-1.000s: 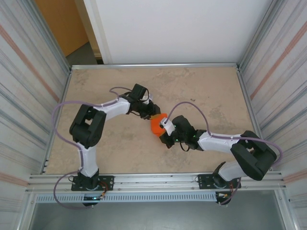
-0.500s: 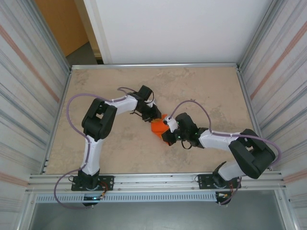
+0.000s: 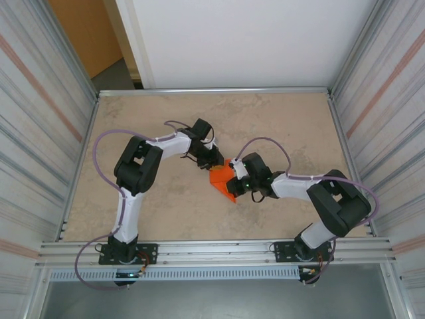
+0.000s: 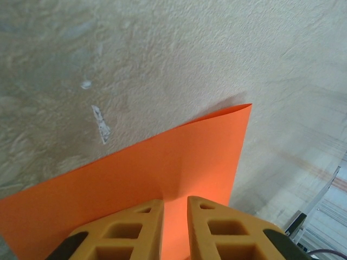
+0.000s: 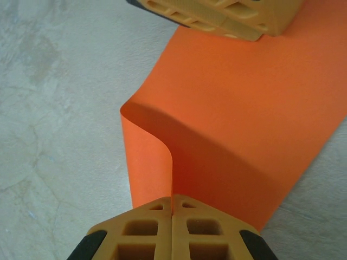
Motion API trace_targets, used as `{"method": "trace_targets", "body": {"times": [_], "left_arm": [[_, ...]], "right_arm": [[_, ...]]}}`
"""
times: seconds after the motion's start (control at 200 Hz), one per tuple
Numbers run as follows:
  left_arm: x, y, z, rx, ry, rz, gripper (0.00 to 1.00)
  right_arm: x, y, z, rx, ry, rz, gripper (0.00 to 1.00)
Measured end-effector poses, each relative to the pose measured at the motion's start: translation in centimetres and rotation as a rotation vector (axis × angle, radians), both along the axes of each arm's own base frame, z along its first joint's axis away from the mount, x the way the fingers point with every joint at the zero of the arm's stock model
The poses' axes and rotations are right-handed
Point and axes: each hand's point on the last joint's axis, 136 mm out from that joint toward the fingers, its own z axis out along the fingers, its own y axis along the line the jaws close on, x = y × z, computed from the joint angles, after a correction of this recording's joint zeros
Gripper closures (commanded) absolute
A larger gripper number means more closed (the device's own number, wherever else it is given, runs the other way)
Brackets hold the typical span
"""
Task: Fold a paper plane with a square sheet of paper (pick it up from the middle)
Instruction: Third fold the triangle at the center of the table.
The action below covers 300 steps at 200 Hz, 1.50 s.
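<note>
Two arms meet over one thin, bright orange sheet of paper (image 3: 221, 181) that lies near the middle of your mottled beige table (image 3: 292, 119), which has a rough, stone-like grain. You have one sheet only, smooth and unmarked. Part of it lies flat, and one edge lifts into a soft rounded curl rather than a sharp crease.

Your right gripper (image 5: 172, 201) is clenched: its two yellow-orange fingers (image 5: 209, 230), blocky rubbery pads with moulded cut-out cells, press together with no gap. The curled edge of the sheet runs straight down into their seam, so it is pinching the paper there. From above, that gripper (image 3: 234, 179) sits at the right side of the sheet.

Your left gripper (image 4: 175, 208) has the same two cellular pads, standing a narrow slit apart with orange paper showing through the slit. You cannot tell from these views whether it truly grips the sheet or merely rests on it. It sits at the sheet's opposite edge from the right gripper, and one sharp paper corner juts beyond it over the bare table.

Two lilac cables (image 3: 99, 143) loop along the white arm links, one per arm.
</note>
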Motion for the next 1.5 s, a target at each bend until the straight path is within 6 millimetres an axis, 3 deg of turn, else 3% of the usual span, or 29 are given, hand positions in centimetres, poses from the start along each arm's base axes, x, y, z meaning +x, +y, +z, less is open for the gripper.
{"method": "trace_targets", "body": {"times": [0.18,1.503], "left_arm": [[-0.1,-0.1,0.0,-0.007,0.004,-0.006,0.81],[-0.2,-0.2,0.0,-0.011,0.008,-0.007,0.82]], "right_arm": [[0.7,-0.2,-0.2,-0.031,-0.002,-0.027,1.0],[0.6,-0.9,-1.6,-0.088,0.061,-0.063,1.0]]}}
